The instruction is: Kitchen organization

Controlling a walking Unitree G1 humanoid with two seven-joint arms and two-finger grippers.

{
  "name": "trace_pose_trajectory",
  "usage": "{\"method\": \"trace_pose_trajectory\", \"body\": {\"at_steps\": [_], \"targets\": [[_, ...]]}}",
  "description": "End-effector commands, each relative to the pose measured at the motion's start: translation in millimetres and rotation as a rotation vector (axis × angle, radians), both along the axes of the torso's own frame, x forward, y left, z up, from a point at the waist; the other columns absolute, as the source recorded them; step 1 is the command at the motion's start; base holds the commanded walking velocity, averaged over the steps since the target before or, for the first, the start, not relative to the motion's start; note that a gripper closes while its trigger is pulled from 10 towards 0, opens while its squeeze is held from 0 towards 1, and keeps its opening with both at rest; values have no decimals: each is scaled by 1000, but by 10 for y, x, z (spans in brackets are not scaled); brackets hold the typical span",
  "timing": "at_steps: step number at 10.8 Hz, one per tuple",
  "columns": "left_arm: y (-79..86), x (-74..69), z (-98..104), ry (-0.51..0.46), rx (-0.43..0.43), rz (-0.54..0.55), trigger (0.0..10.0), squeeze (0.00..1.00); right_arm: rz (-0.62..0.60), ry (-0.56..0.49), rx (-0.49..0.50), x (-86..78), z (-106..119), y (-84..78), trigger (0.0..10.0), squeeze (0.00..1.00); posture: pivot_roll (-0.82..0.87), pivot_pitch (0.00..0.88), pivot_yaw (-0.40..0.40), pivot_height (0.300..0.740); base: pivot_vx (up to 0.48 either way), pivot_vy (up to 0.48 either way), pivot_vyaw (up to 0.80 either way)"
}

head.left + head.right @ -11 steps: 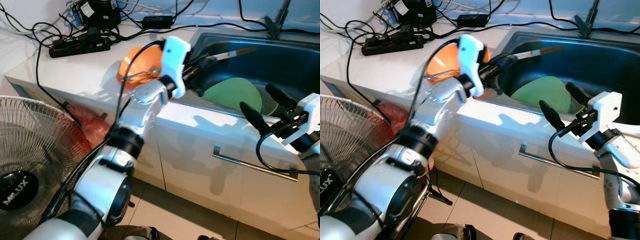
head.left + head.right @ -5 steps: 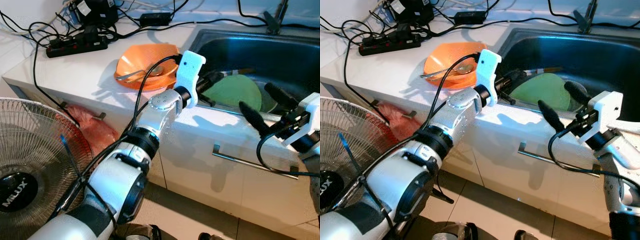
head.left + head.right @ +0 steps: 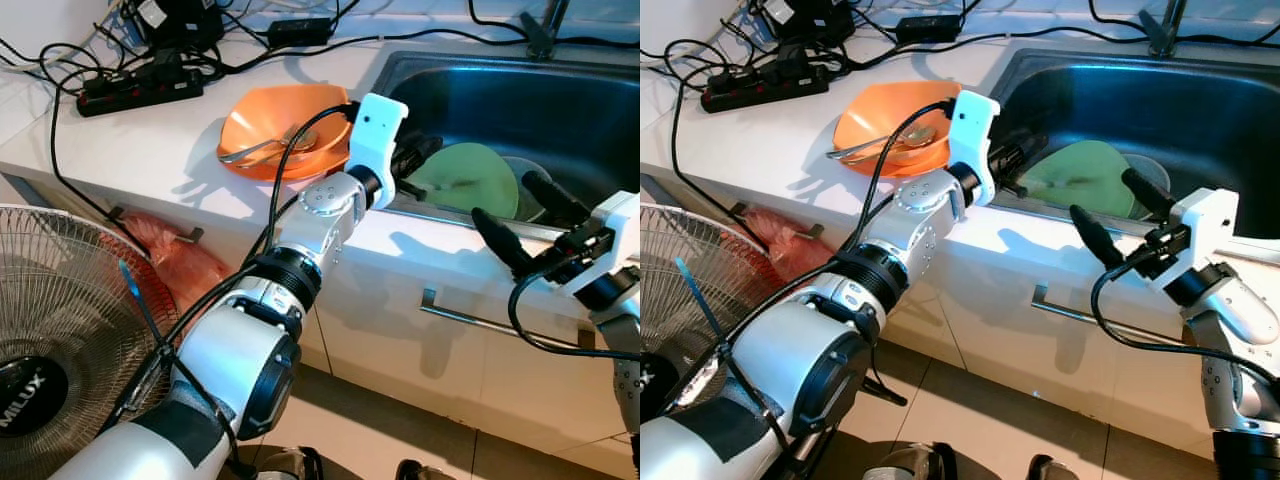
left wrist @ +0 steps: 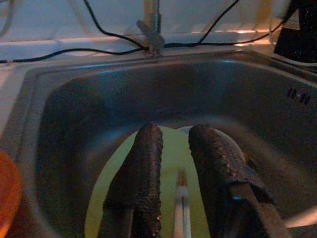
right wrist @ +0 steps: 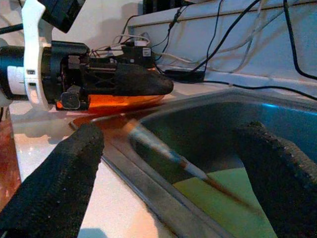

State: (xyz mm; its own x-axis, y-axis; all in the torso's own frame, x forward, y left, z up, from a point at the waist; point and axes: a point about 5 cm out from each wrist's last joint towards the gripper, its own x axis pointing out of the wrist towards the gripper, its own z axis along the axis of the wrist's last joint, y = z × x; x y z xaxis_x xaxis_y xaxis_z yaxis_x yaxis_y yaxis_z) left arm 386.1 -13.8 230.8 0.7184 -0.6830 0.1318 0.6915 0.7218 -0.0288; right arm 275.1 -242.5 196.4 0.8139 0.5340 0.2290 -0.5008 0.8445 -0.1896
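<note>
My left gripper (image 3: 422,152) reaches over the left rim of the steel sink (image 3: 560,100), its fingers (image 4: 143,163) a narrow gap apart. Below them a thin white-and-orange stick (image 4: 182,203) slants from near the rim down onto the green plate (image 3: 470,175) in the sink. In the right wrist view the stick (image 5: 198,171) runs clear of the left gripper's fingers (image 5: 148,84). An orange bowl (image 3: 285,120) holding a metal spoon (image 3: 262,150) sits on the white counter just left of the sink. My right gripper (image 3: 503,197) hovers open at the sink's front edge, holding nothing.
A black power strip (image 3: 130,95) and tangled cables lie at the back of the counter. A standing fan (image 3: 60,330) is at lower left, with a red bag (image 3: 175,265) under the counter. A drawer handle (image 3: 490,320) sticks out below the sink. The tap base (image 3: 545,30) stands behind it.
My left gripper has come down over the sink's left rim. The stick, first pointing out over the sink, now slants onto the green plate. The right gripper has hardly moved.
</note>
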Motion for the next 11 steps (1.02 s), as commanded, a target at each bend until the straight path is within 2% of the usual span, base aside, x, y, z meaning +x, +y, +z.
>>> {"method": "trace_pose_trajectory", "body": {"at_steps": [1,2,3,4,6,8,9,11], "targets": [[-53,-5,60,-14,2,-2,10000,1000,20,-7,-1,-17,15,50,10000,0,-41,154,159,740,0,0,0],[-61,-7,64,-23,8,1,10000,1000,20,-7,1,-11,16,52,10000,0,-39,152,159,740,0,0,0],[-70,-14,77,-40,10,1,10000,576,21,-7,4,-7,15,56,10000,0,-38,148,159,740,0,0,0],[-74,-26,96,-78,21,-1,10000,0,22,-7,5,-2,13,59,10000,0,-36,147,158,740,0,0,0],[24,-67,285,-275,-3,34,10000,0,23,-9,9,11,10,63,10000,0,-21,142,154,740,0,0,0],[234,-85,448,-447,-40,155,10000,0,29,-7,14,42,-5,86,10000,0,3,131,149,740,0,0,0],[523,-150,561,-571,-34,237,10000,0,38,-10,22,64,-6,111,10000,0,10,123,146,740,0,0,0],[1084,-251,560,-599,-26,405,10000,0,50,-11,30,102,-12,133,10000,0,35,109,138,740,0,0,0]]}}
